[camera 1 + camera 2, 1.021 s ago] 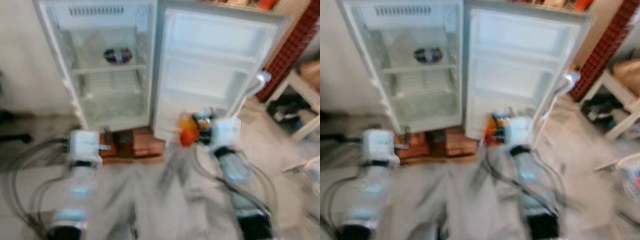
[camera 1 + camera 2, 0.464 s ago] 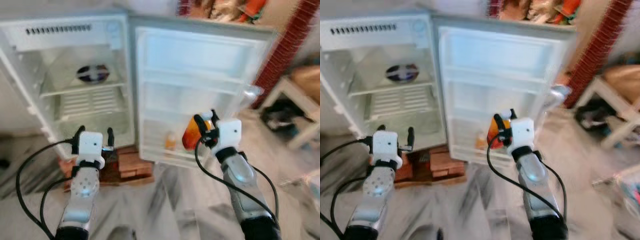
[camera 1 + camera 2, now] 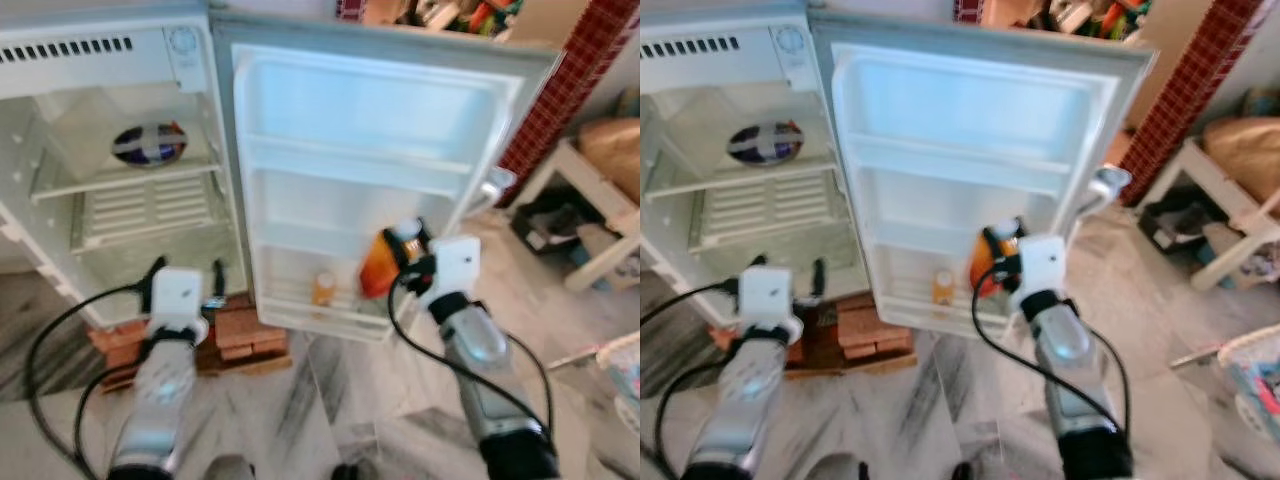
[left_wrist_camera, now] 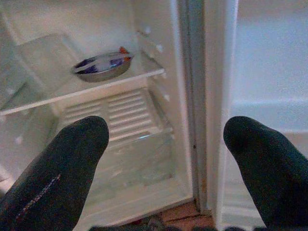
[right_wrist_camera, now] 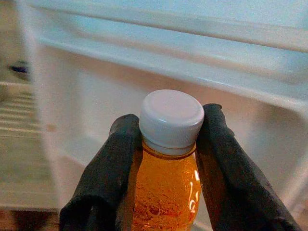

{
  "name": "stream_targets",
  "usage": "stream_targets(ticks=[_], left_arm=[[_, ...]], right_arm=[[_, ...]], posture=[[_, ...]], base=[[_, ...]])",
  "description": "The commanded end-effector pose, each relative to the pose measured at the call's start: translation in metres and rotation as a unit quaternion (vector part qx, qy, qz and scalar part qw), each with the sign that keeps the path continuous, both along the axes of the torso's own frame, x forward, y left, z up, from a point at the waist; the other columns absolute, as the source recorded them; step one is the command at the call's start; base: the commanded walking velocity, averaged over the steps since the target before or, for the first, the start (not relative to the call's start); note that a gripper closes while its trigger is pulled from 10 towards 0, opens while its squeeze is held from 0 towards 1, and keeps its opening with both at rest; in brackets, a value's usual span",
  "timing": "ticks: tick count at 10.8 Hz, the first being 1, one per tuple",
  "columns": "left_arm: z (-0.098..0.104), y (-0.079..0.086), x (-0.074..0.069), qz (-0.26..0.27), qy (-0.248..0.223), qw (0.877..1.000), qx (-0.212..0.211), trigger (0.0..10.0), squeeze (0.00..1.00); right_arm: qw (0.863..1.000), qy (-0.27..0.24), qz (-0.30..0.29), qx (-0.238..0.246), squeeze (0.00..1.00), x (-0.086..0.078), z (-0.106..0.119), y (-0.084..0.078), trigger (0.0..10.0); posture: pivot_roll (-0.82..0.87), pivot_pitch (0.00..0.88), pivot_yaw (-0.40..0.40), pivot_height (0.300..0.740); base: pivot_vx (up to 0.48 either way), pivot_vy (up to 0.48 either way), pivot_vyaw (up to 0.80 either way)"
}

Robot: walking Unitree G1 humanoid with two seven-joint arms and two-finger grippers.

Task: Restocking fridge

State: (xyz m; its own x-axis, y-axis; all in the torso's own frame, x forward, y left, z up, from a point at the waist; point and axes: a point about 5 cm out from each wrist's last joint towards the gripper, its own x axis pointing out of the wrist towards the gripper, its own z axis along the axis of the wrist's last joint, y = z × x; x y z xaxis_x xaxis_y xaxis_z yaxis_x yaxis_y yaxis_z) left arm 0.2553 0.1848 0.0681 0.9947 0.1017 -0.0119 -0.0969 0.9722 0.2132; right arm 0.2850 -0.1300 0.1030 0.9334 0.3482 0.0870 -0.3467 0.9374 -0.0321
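Right end effector clamps orange bottle at the neck, long axis upright, white cap up, before the fridge door's lower shelf. Left end effector open, empty.

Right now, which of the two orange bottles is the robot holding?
The larger orange bottle with the white cap, clamped in the right gripper; the small orange bottle stands on the door's bottom shelf.

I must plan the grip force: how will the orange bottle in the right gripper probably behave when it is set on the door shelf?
The orange bottle, pinched just under its white cap by the right gripper, looks full, so probably fairly heavy. Its smooth wall may slip. Tall and narrow, it could tip on the door shelf.
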Motion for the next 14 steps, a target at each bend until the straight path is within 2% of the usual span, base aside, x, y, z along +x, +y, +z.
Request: stream_targets(ticks=[1,3,8,14], left_arm=[[0.004,0.000,-0.001,-0.002,-0.006,1.000,-0.004,10.0,0.00],[-0.003,0.000,-0.009,-0.002,0.011,1.000,0.000,10.0,0.00],[0.002,0.001,-0.003,-0.015,0.003,1.000,-0.002,10.0,0.00],[0.004,0.000,-0.005,-0.022,0.001,1.000,-0.007,10.0,0.00]], right_arm=[[1.000,-0.012,0.016,0.015,0.00,0.000,0.008,0.005,10.0],[1.000,0.002,0.023,0.011,0.00,-0.006,0.000,0.006,10.0],[1.000,0.012,0.004,-0.007,0.00,-0.008,-0.009,-0.003,10.0],[1.000,0.008,0.006,-0.009,0.00,-0.009,-0.008,-0.001,10.0]], posture=[[0.15,0.054,-0.072,0.740],[0.15,0.060,-0.075,0.740],[0.14,0.066,-0.065,0.740],[0.15,0.076,-0.065,0.740]], base=[[0.000,0.000,0.00],[0.000,0.000,0.00],[0.000,0.000,0.00],[0.322,0.000,0.00]])
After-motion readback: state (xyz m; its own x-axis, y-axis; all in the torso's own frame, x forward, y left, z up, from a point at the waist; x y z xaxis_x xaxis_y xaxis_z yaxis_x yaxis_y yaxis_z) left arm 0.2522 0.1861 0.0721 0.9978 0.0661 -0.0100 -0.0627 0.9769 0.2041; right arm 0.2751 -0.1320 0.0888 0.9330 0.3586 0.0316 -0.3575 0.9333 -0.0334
